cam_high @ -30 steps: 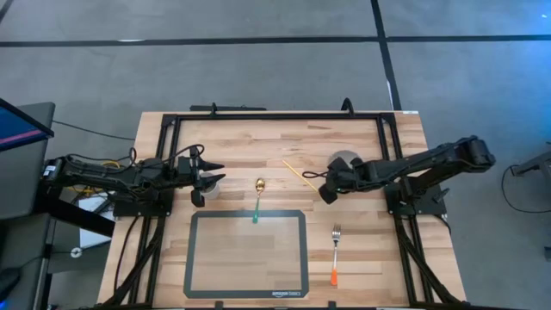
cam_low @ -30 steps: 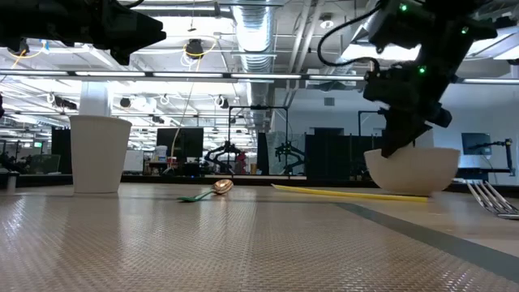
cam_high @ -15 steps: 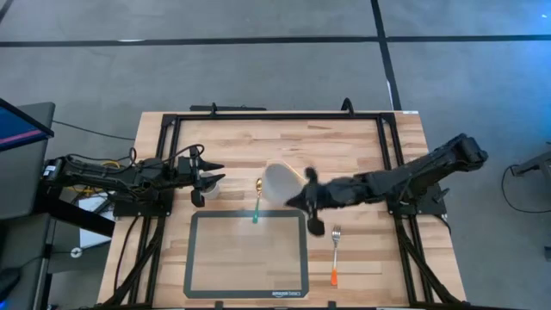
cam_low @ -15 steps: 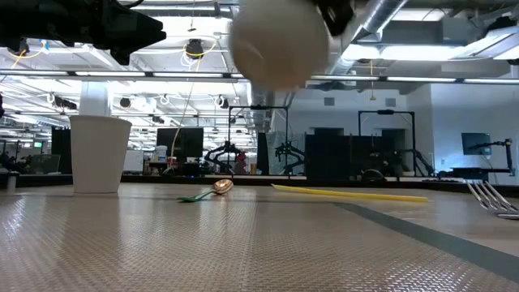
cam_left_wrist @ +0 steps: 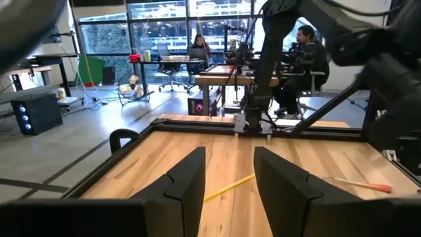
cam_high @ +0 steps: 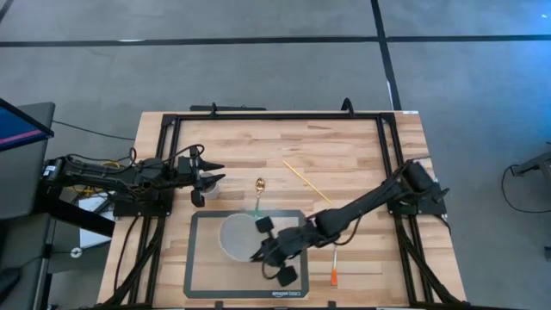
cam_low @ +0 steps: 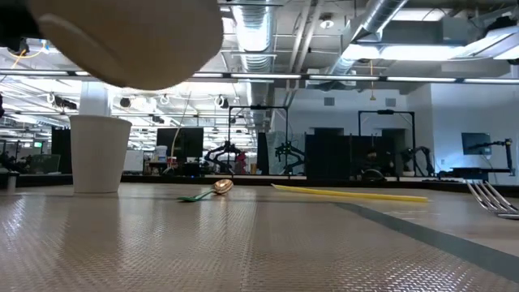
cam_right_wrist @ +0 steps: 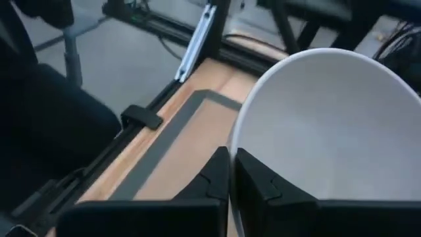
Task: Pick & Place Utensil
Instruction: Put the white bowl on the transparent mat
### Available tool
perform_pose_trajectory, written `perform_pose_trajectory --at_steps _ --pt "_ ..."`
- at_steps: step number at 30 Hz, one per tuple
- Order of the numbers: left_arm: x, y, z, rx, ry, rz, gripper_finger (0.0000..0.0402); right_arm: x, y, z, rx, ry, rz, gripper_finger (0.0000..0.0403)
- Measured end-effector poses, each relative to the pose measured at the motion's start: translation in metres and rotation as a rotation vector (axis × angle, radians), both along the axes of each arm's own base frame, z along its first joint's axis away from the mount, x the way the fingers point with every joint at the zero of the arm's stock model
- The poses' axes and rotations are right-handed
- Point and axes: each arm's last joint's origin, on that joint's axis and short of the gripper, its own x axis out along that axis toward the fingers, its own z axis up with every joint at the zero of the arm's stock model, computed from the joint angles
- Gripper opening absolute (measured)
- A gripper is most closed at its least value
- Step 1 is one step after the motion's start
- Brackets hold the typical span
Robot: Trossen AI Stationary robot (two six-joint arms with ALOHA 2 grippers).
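Observation:
A white bowl [cam_high: 235, 236] hangs in the air over the grey-framed mat [cam_high: 201, 267]; in the low view the bowl [cam_low: 130, 40] is high above the table. My right gripper [cam_high: 257, 251] is shut on it. A gold spoon with a green handle [cam_high: 259, 195] lies flat just beyond the mat's far edge. An orange-handled fork [cam_high: 334, 255] lies to the right of the mat. My left gripper [cam_high: 209, 176] is open and waits above a white cup [cam_low: 99, 154] at the table's left. My right gripper pinches the bowl's rim [cam_right_wrist: 231, 157] on the side toward the table's right. One finger [cam_right_wrist: 258, 184] is inside the bowl and the other [cam_right_wrist: 214, 179] outside. The fingers come from the table's right. The bowl is lifted clear of the mat, mouth up.
A thin yellow stick [cam_high: 302, 177] lies slanted on the bare wood beyond the mat. A black rail frame [cam_high: 275, 116] runs along the table's edges. People sit at desks in the room beyond the table, in the left wrist view.
My right gripper has lifted the bowl from the table's far right, where it stood on the wood, and carried it toward the left and near edges, high above the spoon, until it is over the mat. It has stayed shut on the rim.

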Motion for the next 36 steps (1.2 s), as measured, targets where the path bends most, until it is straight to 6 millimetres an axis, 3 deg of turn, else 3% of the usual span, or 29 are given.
perform_pose_trajectory --at_steps 5,7,14,17,21,25,36 --pt "0.000 0.000 0.000 -0.001 0.001 0.000 0.0131 0.019 0.016 -0.025 -0.024 0.139 -0.015 0.0009" --pt "0.000 0.000 0.000 -0.002 0.000 0.000 0.0131 0.024 0.023 -0.024 -0.032 0.146 -0.011 0.0007" --pt "0.001 0.000 -0.001 -0.002 0.012 0.000 0.0131 0.025 0.039 -0.047 -0.106 0.271 -0.029 0.0007" --pt "0.002 0.000 -0.002 -0.005 0.020 -0.003 0.0131 0.024 0.047 -0.045 -0.117 0.269 -0.023 0.0012" --pt "0.003 -0.001 -0.004 -0.059 0.022 -0.007 0.0131 0.019 0.044 -0.055 -0.145 0.354 -0.053 0.0015" --pt "0.005 -0.001 -0.006 -0.067 0.043 -0.006 0.0131 0.023 0.042 -0.050 -0.142 0.302 -0.055 0.0024" --pt "0.010 -0.001 -0.012 -0.061 0.088 -0.005 0.0131 0.028 0.043 -0.045 -0.099 0.247 -0.036 0.0098"
